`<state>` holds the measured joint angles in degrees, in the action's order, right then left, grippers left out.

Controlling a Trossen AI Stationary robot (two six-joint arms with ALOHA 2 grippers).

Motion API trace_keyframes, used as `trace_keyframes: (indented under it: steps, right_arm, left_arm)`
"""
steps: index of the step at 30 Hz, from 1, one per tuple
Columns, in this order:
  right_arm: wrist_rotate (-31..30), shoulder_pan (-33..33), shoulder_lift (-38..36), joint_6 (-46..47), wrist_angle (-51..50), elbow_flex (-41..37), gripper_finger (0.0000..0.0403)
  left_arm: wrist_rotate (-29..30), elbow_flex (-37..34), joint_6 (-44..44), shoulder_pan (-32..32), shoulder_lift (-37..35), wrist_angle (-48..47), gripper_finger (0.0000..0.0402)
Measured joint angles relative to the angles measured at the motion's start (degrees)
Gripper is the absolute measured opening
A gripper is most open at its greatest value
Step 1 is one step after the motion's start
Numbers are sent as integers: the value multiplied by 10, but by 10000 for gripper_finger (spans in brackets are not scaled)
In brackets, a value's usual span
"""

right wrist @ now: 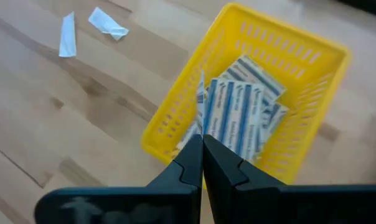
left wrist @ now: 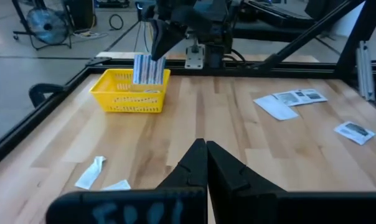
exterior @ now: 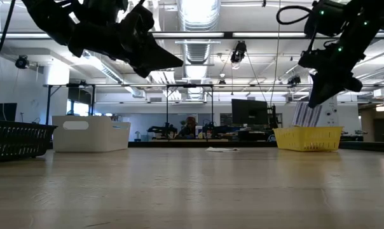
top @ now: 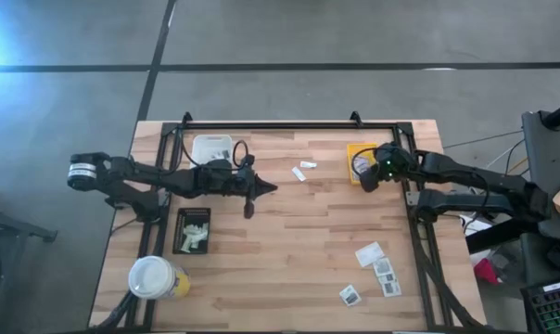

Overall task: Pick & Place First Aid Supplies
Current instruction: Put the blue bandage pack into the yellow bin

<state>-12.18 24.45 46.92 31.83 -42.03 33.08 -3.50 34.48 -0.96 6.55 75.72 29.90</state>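
Note:
My right gripper (right wrist: 202, 142) hangs over the yellow basket (right wrist: 175, 106) at the table's far right, shut on a blue-and-white striped packet (right wrist: 238, 109). The low view shows it (exterior: 316, 95) above the basket (exterior: 308, 138). My left gripper (top: 266, 188) is shut on nothing and hovers level over the middle of the table, pointing right (left wrist: 203, 146). Flat white packets (top: 380, 267) lie on the wood at the near right, one more (top: 350, 295) nearer the front. Two small white pieces (top: 304, 170) lie on the table left of the basket. My right gripper pinches the upper end of the striped packet (left wrist: 152, 59) between its two fingers, coming from above and slanting down. One thin, flat packet is held. It hangs below the fingers (exterior: 306, 114), its lower end inside the yellow basket; whether it touches the basket's floor I cannot tell.
A white tray (top: 210, 147) stands at the far left. A black tray (top: 192, 230) holding white pieces sits at the left, and a white-topped yellow cup (top: 155, 276) at the near left. A black frame (top: 289, 123) runs along the table's far edge and sides.

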Motion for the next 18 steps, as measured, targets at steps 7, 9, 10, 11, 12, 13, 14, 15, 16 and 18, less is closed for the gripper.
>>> trace_keyframes:
  steps: [7,9,10,11,12,13,14,15,16,18]
  right_arm:
    - [3,4,0,18,72,-41,8]
    - [3,5,0,21,93,-50,8]
    - [3,5,0,21,99,-55,8]
    - [2,5,1,21,100,-58,8]
    - [2,5,1,21,101,-61,8]
    - [1,5,1,21,101,-63,8]
    - [-2,5,1,21,100,-65,8]
    - [-7,5,1,21,101,-67,8]
    - [-14,5,1,21,100,-69,8]
    - [-32,5,1,19,99,-71,8]
  left_arm:
    - [-2,0,11,-9,0,0,0]
    - [-2,0,11,-13,0,0,0]
    - [-2,0,11,-15,0,0,0]
    - [-2,0,11,-17,0,1,0]
    - [-2,0,11,-18,0,1,0]
    - [-2,0,11,-19,0,1,0]
    - [-2,0,11,-19,0,1,0]
    - [-2,0,11,-19,0,1,0]
    - [-2,0,11,-19,0,1,0]
    - [-2,0,10,-19,0,1,0]
